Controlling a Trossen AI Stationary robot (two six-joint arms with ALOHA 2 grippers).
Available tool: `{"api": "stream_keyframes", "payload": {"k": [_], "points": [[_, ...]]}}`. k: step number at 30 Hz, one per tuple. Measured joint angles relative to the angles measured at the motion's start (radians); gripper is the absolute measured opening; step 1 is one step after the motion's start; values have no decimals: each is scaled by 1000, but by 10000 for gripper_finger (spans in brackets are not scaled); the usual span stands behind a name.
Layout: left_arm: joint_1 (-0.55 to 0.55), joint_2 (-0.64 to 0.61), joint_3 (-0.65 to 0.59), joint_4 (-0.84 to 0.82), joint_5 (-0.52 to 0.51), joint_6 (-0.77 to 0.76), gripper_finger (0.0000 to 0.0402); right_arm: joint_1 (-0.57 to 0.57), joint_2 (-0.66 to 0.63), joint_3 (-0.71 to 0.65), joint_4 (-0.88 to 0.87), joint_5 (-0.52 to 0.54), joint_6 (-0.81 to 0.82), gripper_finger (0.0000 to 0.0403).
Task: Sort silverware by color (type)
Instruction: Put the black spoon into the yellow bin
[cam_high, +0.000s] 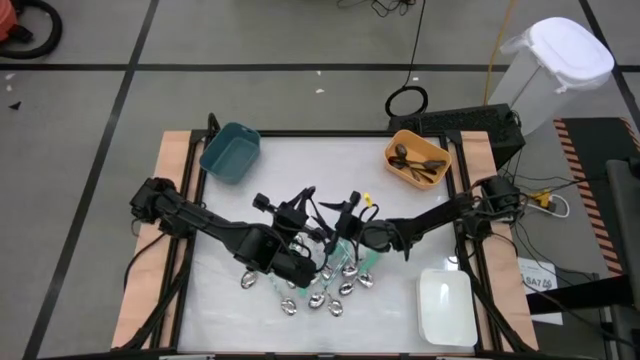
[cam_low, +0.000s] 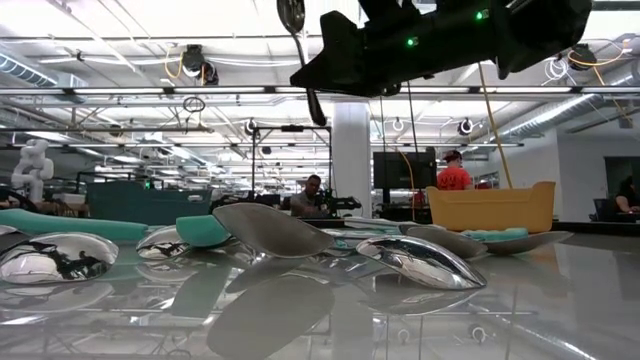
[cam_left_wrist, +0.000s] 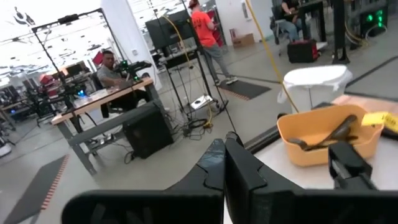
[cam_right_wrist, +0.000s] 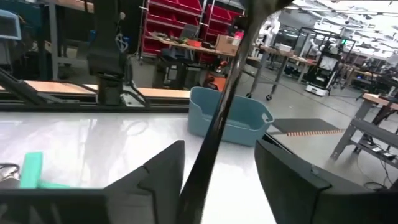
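The right gripper (cam_right_wrist: 217, 168), jaws set apart around the dark handle of a spoon (cam_right_wrist: 221, 124) standing upright between them, hangs above the table's middle, while the left gripper (cam_left_wrist: 227, 162), fingers pressed together on the spoon's upper end, waits beside it over the silverware pile (cam_high: 320, 285). A handover looks underway; whether the right fingers pinch the handle cannot be told. Next, likely a carry to the orange bin (cam_high: 418, 160), which already holds dark utensils.
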Motion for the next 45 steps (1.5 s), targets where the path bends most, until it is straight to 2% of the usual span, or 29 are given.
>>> {"api": "stream_keyframes", "payload": {"k": [4, 8, 12, 20, 24, 34, 38, 45], "points": [[2, 10, -1, -11, -12, -29, 0, -13, 0, 0, -4, -1, -4, 224], [12, 21, 0, -10, -27, -54, 0, -24, 0, 0, -20, -1, -8, 218], [16, 27, -1, -7, -29, -80, 0, -28, 0, 0, -33, -1, -9, 170], [29, 42, 0, -8, -42, -121, 3, -30, 0, 0, -46, 25, 0, 27], [30, 43, 0, -8, -4, -128, 23, -33, -2, 0, -58, 19, -14, 24], [17, 43, 0, -112, 24, -154, 130, -40, -59, 0, -173, -16, -24, 23], [7, 43, 0, -150, 22, -155, 146, -40, -84, 0, -207, -9, -17, 23], [-35, 43, 0, -226, 15, -159, 147, -47, -118, 0, -268, -5, -18, 23]]}}
